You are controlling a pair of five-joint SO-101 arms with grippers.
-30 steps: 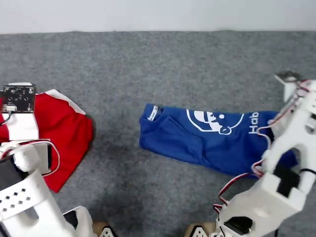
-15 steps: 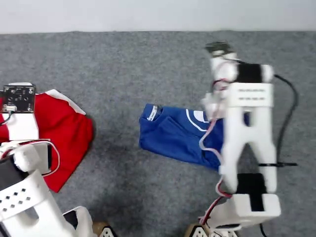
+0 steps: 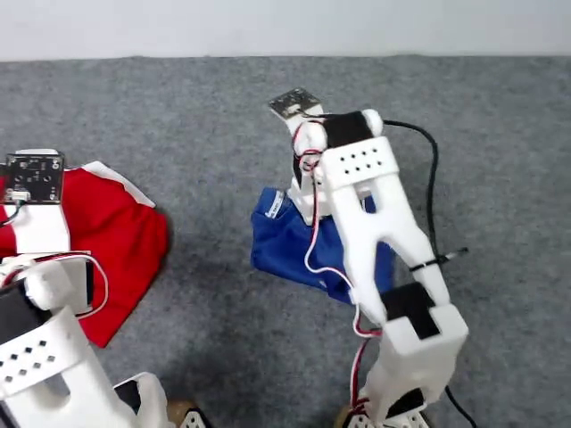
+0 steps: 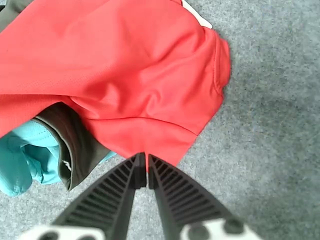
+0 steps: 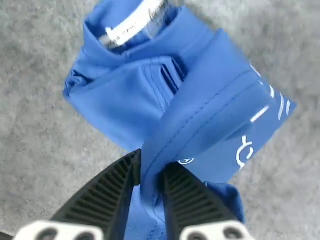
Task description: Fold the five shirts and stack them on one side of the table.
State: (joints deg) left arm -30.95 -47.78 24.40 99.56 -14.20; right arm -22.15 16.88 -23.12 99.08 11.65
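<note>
- Right hand [image 5: 150, 162]: jaws closed on a fold of the blue shirt [image 5: 125, 95], with the cloth strip running up between them.
- Blue shirt [image 3: 277, 245]: lay near the middle of the grey table [image 3: 178, 116], partly under the right arm, its collar label toward the red shirt [image 3: 125, 232].
- Left hand [image 4: 146, 159]: jaws pressed together, holding nothing visible, tips over the red shirt's [image 4: 125, 75] hem.
- Red shirt: lay at the table's left edge, on top of a dark shirt [image 4: 80, 150] and a teal shirt [image 4: 25, 160].
</note>
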